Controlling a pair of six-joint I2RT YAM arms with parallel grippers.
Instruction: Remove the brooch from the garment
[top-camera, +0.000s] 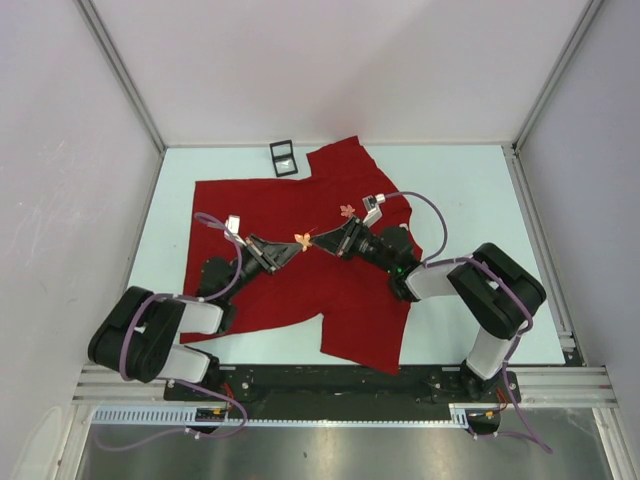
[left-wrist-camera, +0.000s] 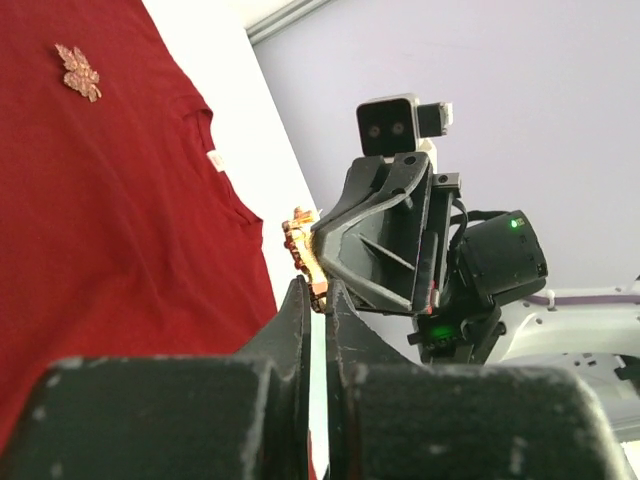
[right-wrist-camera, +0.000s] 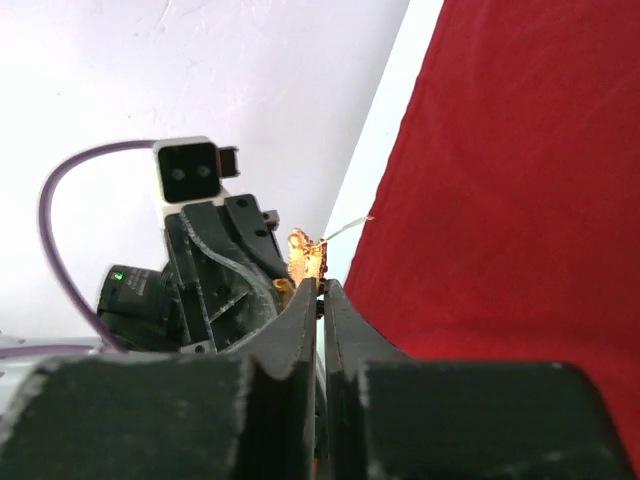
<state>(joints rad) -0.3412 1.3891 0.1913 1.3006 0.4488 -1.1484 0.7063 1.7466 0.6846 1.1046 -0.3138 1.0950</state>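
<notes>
The red T-shirt (top-camera: 300, 270) lies spread flat on the table. A gold brooch (top-camera: 302, 239) sits above its middle, between both grippers. My left gripper (top-camera: 294, 246) is shut on one end of the brooch (left-wrist-camera: 304, 250). My right gripper (top-camera: 317, 240) is shut on the other end (right-wrist-camera: 308, 258), where a thin pin sticks out to the right. In both wrist views the brooch stands clear of the cloth. A second, leaf-shaped brooch (top-camera: 347, 210) lies on the shirt behind them and also shows in the left wrist view (left-wrist-camera: 78, 72). A white tag (left-wrist-camera: 214, 160) marks the neckline.
A small black-framed square object (top-camera: 283, 157) lies at the shirt's far edge. Pale table surface (top-camera: 470, 200) borders the shirt on the left and right. Metal frame posts stand at the far corners, and a rail (top-camera: 340, 380) runs along the near edge.
</notes>
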